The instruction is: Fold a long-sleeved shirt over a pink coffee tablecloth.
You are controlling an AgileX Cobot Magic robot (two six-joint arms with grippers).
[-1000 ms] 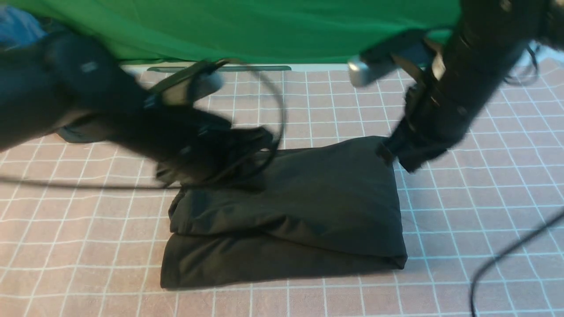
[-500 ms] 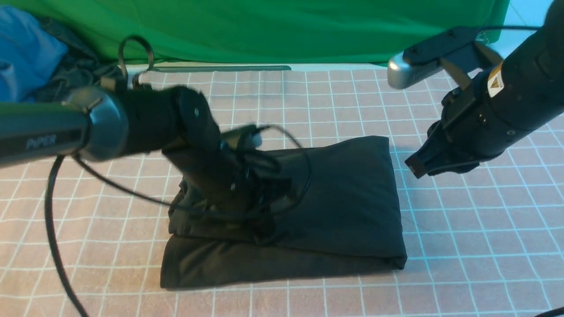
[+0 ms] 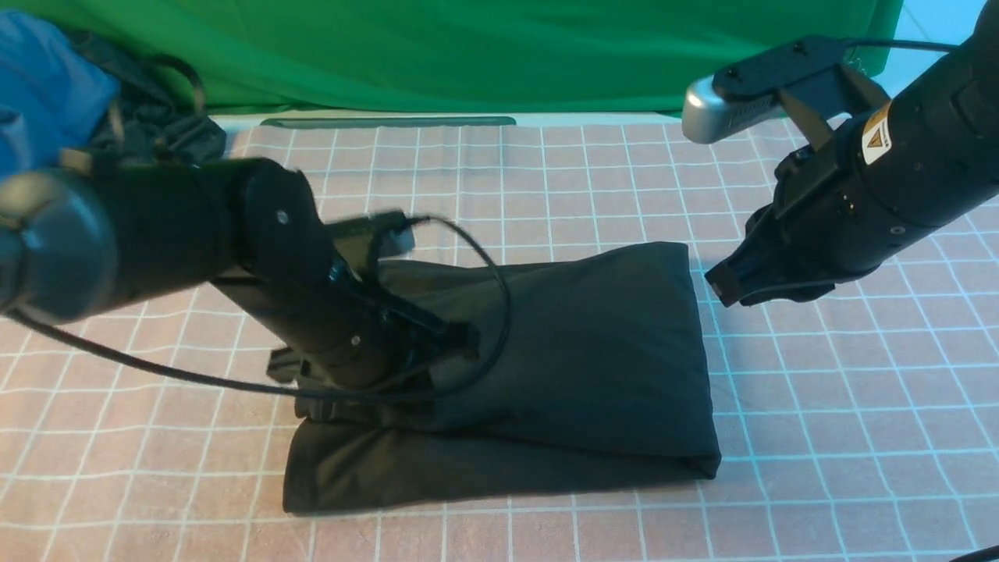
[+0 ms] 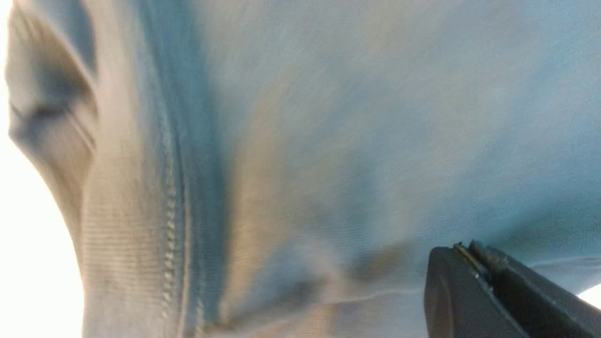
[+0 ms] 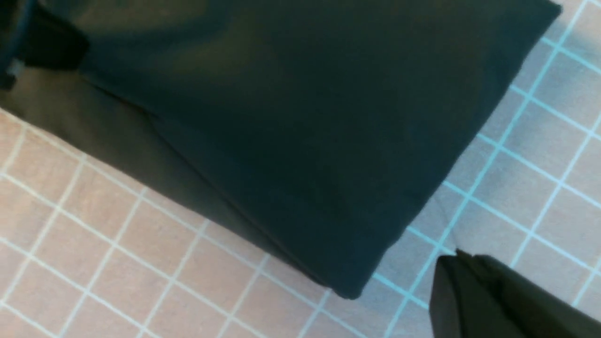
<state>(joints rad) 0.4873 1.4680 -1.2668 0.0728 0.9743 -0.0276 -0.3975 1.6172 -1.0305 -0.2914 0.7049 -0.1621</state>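
The long-sleeved shirt (image 3: 577,367) lies folded into a thick black rectangle in the middle of the pink coffee tablecloth (image 3: 819,406); no print shows. My left gripper (image 3: 464,339) is shut and sits low over the shirt's left half, tips pointing right. In the left wrist view its tips (image 4: 462,249) are pressed together with the shirt's cloth (image 4: 281,141) close behind and nothing between them. My right gripper (image 3: 722,289) is shut and empty, hovering just right of the shirt's far right corner. The right wrist view shows its tips (image 5: 458,256) over the tablecloth (image 5: 117,244), beside a shirt corner (image 5: 281,117).
A green cloth (image 3: 468,47) hangs along the back. A blue garment (image 3: 39,86) and a dark one (image 3: 164,129) are heaped at the far left. The left arm's cable (image 3: 156,371) loops over the tablecloth and the shirt.
My right gripper has pulled away from the shirt's far right corner, up and to the right. The left arm has swung over the shirt's left half and now lies lower, pointing right.
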